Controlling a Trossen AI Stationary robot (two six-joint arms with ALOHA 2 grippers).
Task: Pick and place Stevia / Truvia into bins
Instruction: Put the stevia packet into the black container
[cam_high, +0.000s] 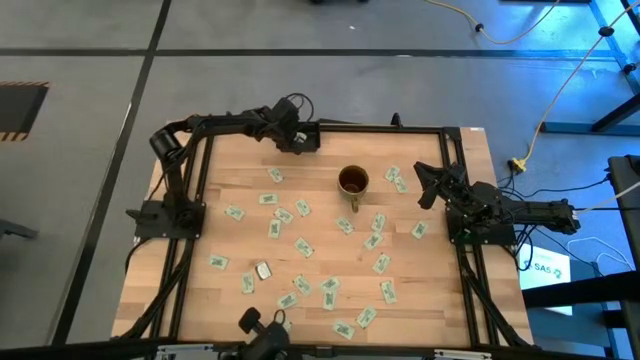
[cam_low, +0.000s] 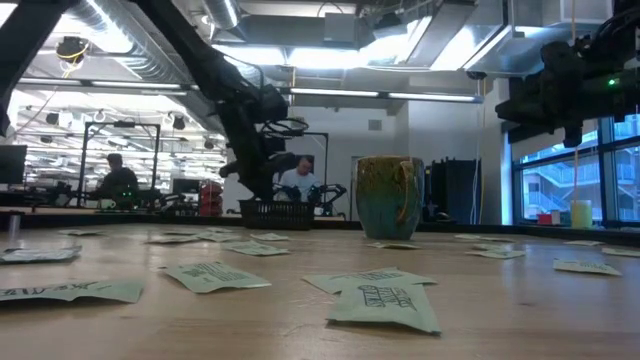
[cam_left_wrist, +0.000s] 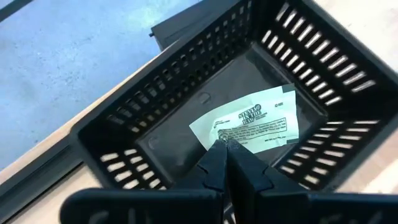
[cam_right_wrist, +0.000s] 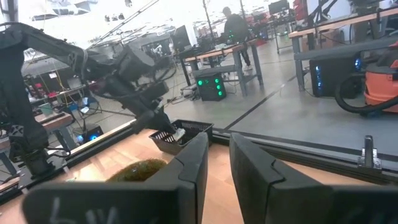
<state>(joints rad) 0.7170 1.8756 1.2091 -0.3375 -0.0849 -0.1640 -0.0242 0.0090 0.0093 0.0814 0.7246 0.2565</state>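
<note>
One sachet (cam_left_wrist: 252, 121) is pinched in my left claw (cam_left_wrist: 226, 144) over the black tray (cam_left_wrist: 124, 118). Many more (cam_high: 303, 247) lie on the table (cam_high: 200, 300). My right claw (cam_right_wrist: 217, 155) waits, part open, empty.

Mug (cam_right_wrist: 140, 169) blurred, mostly hidden behind right gripper (cam_right_wrist: 216, 163) fingers. Sachet (cam_left_wrist: 249, 119) corner covered by left gripper (cam_left_wrist: 227, 146) tips. Black tray (cam_low: 277, 213) contents hidden in low view.
</note>
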